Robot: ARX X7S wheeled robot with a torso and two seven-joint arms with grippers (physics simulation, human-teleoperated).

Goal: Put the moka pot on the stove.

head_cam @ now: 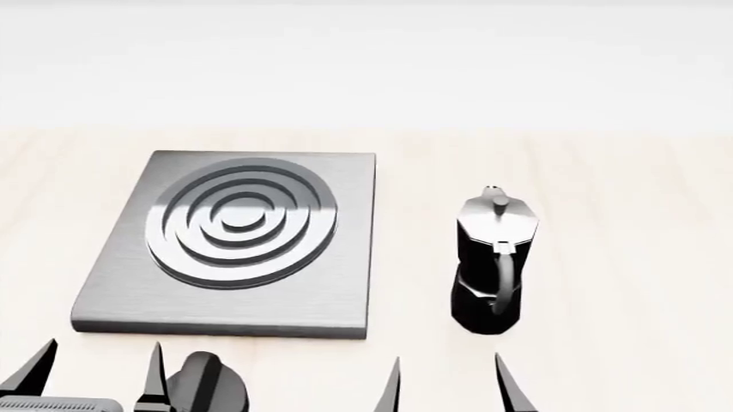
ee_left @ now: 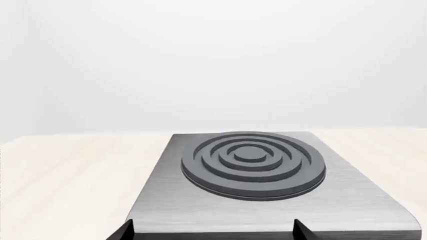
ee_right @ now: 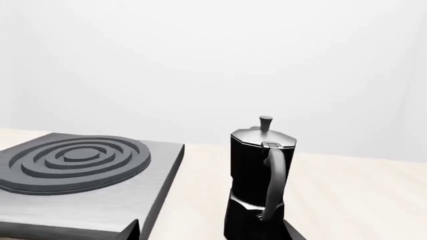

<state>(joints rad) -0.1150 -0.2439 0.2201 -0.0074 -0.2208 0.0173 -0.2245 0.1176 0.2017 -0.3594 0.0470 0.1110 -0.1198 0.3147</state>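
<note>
The moka pot (head_cam: 495, 257) stands upright on the desk (head_cam: 619, 215), just beside the stove (head_cam: 332, 292) but apart from it, with its curved handle (head_cam: 504, 279) turned back toward the robot. The right gripper (head_cam: 448, 384) sits low, just short of the pot, its jaws apart and nothing between them; the pot lies straight ahead of the gap, slightly toward the outer tip. The left gripper (head_cam: 96, 371) hangs in front of the near edge of the stove, its jaws also apart and empty, with the burner rings (head_cam: 240, 221) ahead of it. A black knob (head_cam: 206, 386) lies close beside the left jaws.

The main risk, as I judge it, is the handle. It faces the right jaws, so a straight advance could meet the handle first and push the pot away or twist it round instead of taking it by the body. The pot is tall and narrow at the waist, glossy and faceted, so a grip landing on an edge could slip, and a high or off-centre push could tip it over. A lift that stays too low could catch the pot's base on the stove's raised side. Setting it down off the rings' centre could leave it tilted. The left gripper near the stove could also get in the way.
</note>
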